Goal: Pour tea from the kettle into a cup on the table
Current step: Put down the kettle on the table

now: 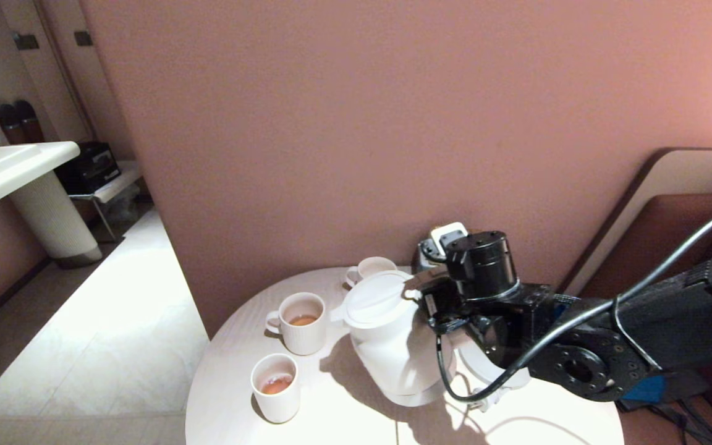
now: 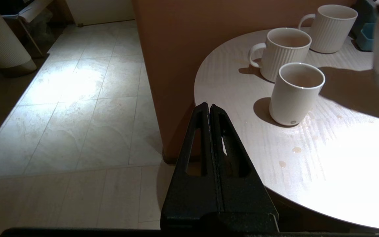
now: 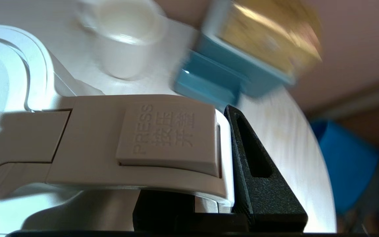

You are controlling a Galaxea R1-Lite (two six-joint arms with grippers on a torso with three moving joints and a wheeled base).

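Right gripper [image 3: 209, 184] clamped on kettle [image 1: 387, 337] handle, kettle right of cup [image 1: 276, 386]; left gripper [image 2: 209, 110] pressed together beside table [image 2: 324, 158].

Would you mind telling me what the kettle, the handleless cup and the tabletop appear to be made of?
The kettle: matte white plastic, judging by its moulded handle with an embossed PRESS button. The cup: probably glazed ceramic, smooth with a soft sheen. The table: likely white wood-look laminate, showing faint grain lines and a bright reflection, though painted wood is possible.
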